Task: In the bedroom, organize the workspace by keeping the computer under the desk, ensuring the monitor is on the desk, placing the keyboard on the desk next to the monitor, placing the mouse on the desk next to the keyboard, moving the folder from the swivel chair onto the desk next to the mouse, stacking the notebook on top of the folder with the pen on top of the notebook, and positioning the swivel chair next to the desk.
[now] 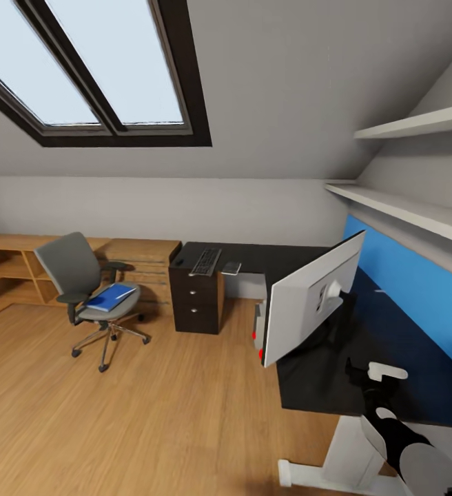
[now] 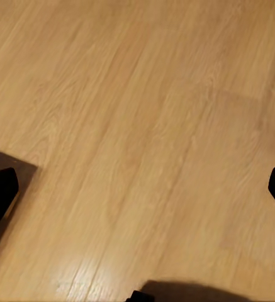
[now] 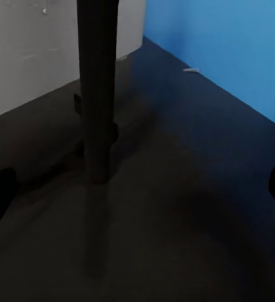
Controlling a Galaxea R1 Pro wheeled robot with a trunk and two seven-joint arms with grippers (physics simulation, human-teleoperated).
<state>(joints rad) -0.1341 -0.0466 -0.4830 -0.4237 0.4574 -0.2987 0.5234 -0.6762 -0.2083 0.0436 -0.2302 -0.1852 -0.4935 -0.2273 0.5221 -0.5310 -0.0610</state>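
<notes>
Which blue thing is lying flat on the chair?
The folder, flat on the swivel chair seat; the blue wall panel stands upright behind the desk.

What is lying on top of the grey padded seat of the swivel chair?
On the grey swivel chair lies a flat bright-blue folder, covering much of the seat. Whether anything is hidden under the folder cannot be seen.

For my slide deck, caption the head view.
Attic bedroom: folder on swivel chair, keyboard and monitor on desk.
</notes>
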